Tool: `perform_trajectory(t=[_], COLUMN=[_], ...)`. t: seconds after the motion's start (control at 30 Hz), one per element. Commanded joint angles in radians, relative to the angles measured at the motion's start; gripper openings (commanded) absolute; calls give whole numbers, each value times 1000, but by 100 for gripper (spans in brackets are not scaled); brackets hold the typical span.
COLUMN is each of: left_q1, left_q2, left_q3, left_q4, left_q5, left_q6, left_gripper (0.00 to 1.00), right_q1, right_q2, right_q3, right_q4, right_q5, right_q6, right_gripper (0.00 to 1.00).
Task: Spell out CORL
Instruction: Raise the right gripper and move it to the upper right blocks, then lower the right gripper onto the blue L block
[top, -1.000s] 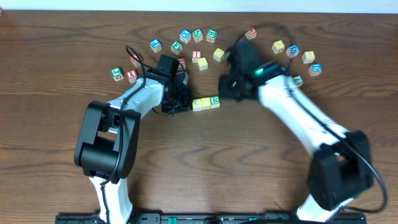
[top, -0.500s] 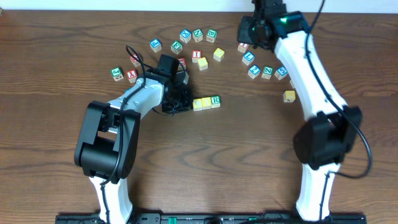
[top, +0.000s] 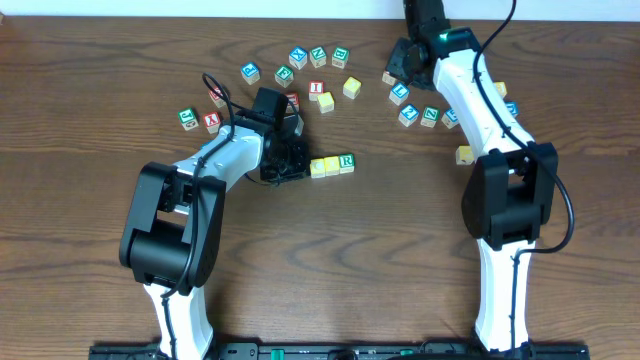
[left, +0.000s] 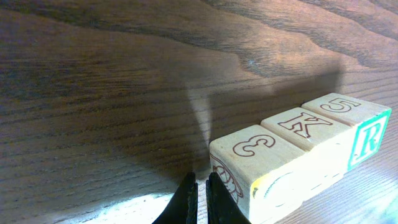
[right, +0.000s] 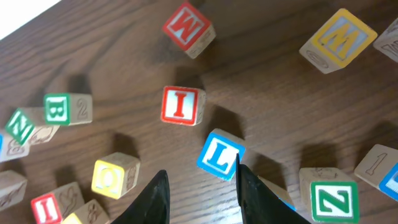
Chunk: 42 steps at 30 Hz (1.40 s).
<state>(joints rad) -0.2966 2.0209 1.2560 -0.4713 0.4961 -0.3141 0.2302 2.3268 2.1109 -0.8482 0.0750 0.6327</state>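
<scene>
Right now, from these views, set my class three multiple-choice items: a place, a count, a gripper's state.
1. Which block lies nearest the right gripper? A red M; B blue L; C yellow W.
2. How many blocks form the row beside the left gripper? A two; B five; C three.
3. The left gripper's jaws are: A shut, empty; B wide open; C clamping a block.
Answers: 1 B, it sits just beyond the fingertips; 2 C, three touch in line; 3 A, fingers together, nothing held.
</scene>
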Motion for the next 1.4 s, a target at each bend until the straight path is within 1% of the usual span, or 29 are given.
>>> perform_trajectory(t=[0.0,0.57,0.7,0.97,1.17,1.37], left_q1=[-1,-1,-1,-1,-2,-1], left_q2=[18,18,18,18,18,18], left_q3=[-6,-6,-6,-6,-6,-6], left_q4=[-5,-5,-5,-6,-6,-6], left_q5=[12,13,12,12,12,12], left_q6=[6,6,7,18,22,22], left_gripper=[7,7,7,7,7,7], right_q1=[-9,-13,-13,-14,-14,-15], right_q2=[64,167,169,164,126,98], right_q3=[15,15,15,16,18,19], right_q4=[0,26,27,17,19,50], right_q5=[28,11,9,-16,-25,-39], right_q6=[41,69,69,35,-23,-99], right_gripper=[31,34,30,28,32,45])
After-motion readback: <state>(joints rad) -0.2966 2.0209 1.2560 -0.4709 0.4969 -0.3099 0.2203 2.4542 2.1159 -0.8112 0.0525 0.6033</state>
